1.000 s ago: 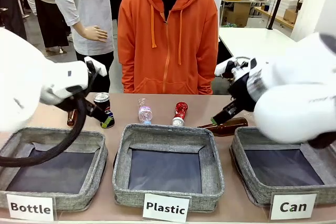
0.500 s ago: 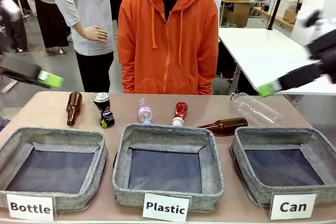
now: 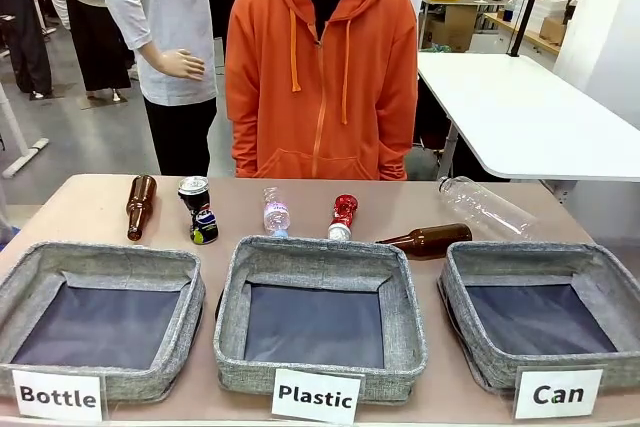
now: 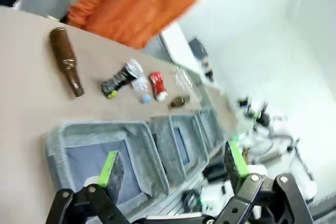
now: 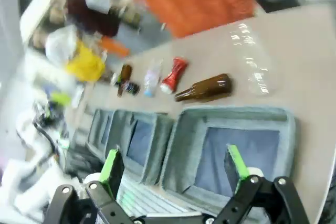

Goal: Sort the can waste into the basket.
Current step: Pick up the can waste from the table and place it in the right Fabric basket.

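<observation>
On the table's far side a black Pepsi can (image 3: 198,211) lies left of centre, and a crushed red can (image 3: 343,217) lies near the middle. The grey basket labelled "Can" (image 3: 520,259) stands at the front right, with nothing in it. My left gripper (image 4: 173,166) hangs open, high above the table's left end; the black can (image 4: 116,81) and the red can (image 4: 157,85) lie far below it. My right gripper (image 5: 174,165) is open too, high over the "Can" basket (image 5: 231,113), with the red can (image 5: 174,74) beyond it.
Baskets labelled "Bottle" (image 3: 100,259) and "Plastic" (image 3: 320,250) stand at front left and centre. Two brown glass bottles (image 3: 140,205) (image 3: 428,240), a small clear bottle (image 3: 275,212) and a large clear bottle (image 3: 487,207) lie along the back. A person in an orange hoodie (image 3: 320,67) stands behind the table.
Both arms have pulled back from the row of objects, the left one leftward and the right one rightward, out of the front view. The cans, bottles and baskets have not moved.
</observation>
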Controlling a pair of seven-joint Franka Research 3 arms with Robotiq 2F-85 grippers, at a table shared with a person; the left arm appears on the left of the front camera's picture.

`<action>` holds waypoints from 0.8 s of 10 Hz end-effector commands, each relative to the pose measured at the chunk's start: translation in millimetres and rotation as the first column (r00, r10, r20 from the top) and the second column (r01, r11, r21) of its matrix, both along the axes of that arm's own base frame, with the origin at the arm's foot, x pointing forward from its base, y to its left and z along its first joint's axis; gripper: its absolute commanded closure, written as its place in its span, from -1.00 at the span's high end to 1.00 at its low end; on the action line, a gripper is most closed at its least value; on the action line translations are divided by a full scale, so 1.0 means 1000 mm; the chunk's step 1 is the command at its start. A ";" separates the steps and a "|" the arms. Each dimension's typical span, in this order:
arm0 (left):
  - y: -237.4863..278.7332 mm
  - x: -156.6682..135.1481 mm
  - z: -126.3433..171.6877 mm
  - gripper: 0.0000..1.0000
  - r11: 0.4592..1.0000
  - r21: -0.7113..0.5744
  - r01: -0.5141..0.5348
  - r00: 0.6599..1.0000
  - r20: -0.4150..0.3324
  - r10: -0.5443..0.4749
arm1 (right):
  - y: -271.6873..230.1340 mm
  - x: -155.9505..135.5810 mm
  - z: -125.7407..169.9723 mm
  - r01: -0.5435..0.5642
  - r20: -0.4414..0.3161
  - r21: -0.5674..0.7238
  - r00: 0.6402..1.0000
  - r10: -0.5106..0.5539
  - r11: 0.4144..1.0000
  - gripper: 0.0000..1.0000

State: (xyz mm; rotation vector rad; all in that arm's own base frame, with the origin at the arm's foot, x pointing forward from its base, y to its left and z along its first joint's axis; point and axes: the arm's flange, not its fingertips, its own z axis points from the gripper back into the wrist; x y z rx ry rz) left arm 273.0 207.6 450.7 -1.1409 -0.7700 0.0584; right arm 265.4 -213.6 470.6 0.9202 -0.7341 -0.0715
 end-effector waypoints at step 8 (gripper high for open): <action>0.027 0.008 -0.051 1.00 0.955 -0.235 -0.183 0.982 -0.081 0.169 | -0.065 -0.026 -0.078 0.224 -0.087 0.187 0.974 -0.211 0.956 1.00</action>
